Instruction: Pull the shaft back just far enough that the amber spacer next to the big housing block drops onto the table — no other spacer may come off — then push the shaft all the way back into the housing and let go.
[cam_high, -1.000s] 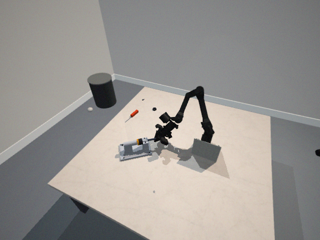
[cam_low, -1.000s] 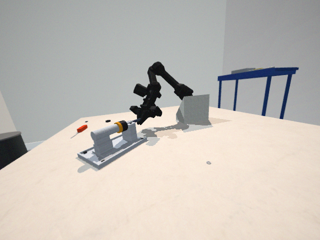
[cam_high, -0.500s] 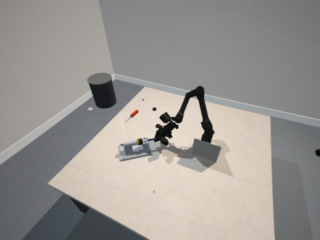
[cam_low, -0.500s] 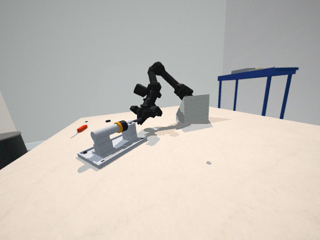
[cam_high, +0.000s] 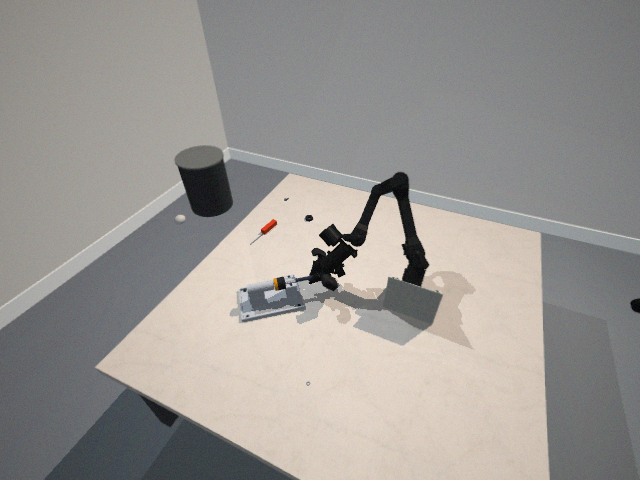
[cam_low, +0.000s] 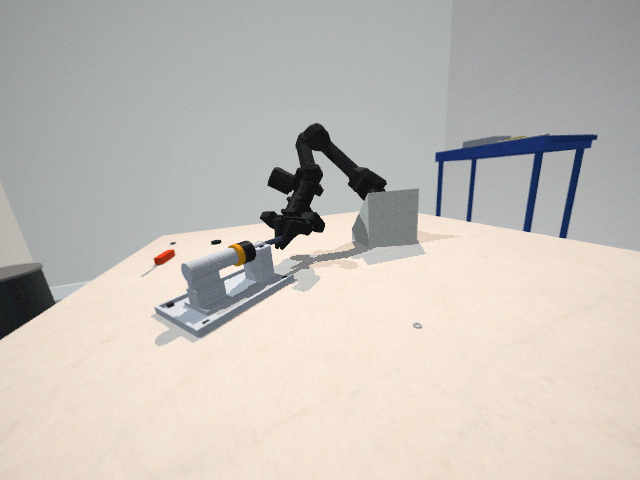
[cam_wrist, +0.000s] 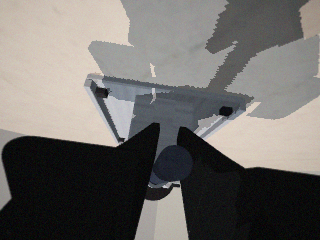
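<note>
The light grey housing block (cam_high: 258, 286) (cam_low: 206, 260) stands on a base plate (cam_high: 273, 313) (cam_low: 242, 307) (cam_wrist: 150, 83). The amber spacer (cam_high: 276, 283) (cam_low: 238, 254) sits on the shaft line directly against the housing. A black spacer (cam_high: 281, 283) (cam_low: 248, 251) is beside it, towards the smaller support (cam_low: 265, 264). The dark blue shaft (cam_high: 303, 279) (cam_low: 272, 241) (cam_wrist: 175, 162) sticks out past that support. My gripper (cam_high: 313, 278) (cam_low: 280, 241) (cam_wrist: 168, 131) is shut on the shaft's outer end. The shaft's inner part is hidden by the spacers and housing.
A red screwdriver (cam_high: 268, 226) (cam_low: 164, 257), a black ring (cam_high: 308, 218) (cam_low: 216, 241) and a tiny dark part (cam_high: 285, 199) (cam_low: 173, 243) lie behind the fixture. A small grey washer (cam_high: 308, 383) (cam_low: 417, 325) lies in front. A grey angled block (cam_high: 412, 300) (cam_low: 392, 217) stands by the arm's base.
</note>
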